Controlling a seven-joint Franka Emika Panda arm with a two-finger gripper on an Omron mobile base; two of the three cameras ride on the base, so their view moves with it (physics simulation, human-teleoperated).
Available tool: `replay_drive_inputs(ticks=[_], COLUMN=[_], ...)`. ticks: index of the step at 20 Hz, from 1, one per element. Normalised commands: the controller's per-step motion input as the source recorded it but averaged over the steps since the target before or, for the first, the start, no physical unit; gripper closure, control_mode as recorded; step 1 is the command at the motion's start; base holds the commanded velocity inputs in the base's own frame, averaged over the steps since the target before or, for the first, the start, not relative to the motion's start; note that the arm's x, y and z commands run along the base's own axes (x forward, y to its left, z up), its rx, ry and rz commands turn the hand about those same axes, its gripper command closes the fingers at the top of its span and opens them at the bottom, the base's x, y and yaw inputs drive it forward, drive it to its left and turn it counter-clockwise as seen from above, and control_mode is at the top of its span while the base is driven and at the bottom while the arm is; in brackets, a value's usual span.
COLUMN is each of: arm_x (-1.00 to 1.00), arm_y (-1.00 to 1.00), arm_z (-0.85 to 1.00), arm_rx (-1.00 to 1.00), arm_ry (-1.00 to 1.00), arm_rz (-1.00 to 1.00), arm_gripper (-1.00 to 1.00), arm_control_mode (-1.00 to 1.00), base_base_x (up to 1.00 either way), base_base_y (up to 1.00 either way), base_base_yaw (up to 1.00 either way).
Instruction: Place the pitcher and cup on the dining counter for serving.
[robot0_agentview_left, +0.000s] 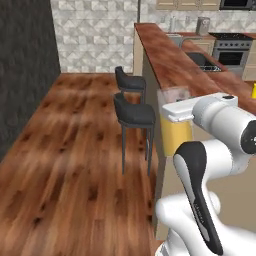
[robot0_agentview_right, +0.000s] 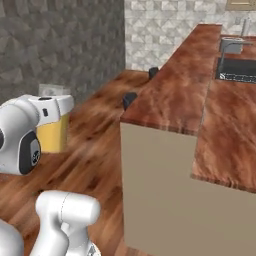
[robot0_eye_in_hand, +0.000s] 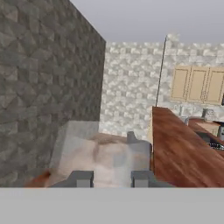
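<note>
The pitcher (robot0_agentview_left: 176, 131) has an orange-yellow body and a clear rim. It hangs upright in the air beside the near end of the dining counter (robot0_agentview_left: 161, 56), on the stool side, over the floor. My gripper (robot0_eye_in_hand: 111, 178) is shut on the pitcher (robot0_eye_in_hand: 103, 151), its fingertips (robot0_eye_in_hand: 81, 178) either side of the clear wall. In the right base view the pitcher (robot0_agentview_right: 52, 134) hangs below the white hand, left of the dining counter (robot0_agentview_right: 175, 95). A sliver of bright yellow (robot0_agentview_left: 253, 90) sits on the worktop at the frame edge; I cannot tell whether it is the cup.
Two dark bar stools (robot0_agentview_left: 134, 115) (robot0_agentview_left: 130, 81) stand along the counter's left side on the wood floor (robot0_agentview_left: 65, 165). A sink (robot0_agentview_right: 237, 70) is set in the lower worktop beyond the bar top. A stove (robot0_agentview_left: 231, 50) stands at the back. A dark stone wall (robot0_agentview_left: 25, 65) bounds the left.
</note>
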Motion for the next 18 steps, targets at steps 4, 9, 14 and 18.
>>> replay_drive_inputs(ticks=[4, 9, 14, 18], arm_x=[0.00, 0.00, 0.00, 0.00], arm_y=[0.00, 0.00, 0.00, 0.00], arm_z=[0.00, 0.00, 0.00, 0.00], arm_rx=[0.00, 0.00, 0.00, 0.00], arm_ry=[0.00, 0.00, 0.00, 0.00], arm_rz=[0.00, 0.00, 0.00, 0.00], arm_gripper=[1.00, 1.00, 1.00, 1.00], arm_control_mode=[1.00, 1.00, 1.00, 1.00], base_base_x=[0.00, 0.10, 0.35, 0.40], base_base_y=[-0.06, -0.09, -0.01, -0.20], base_base_yaw=[-0.58, -0.35, -0.11, -0.06])
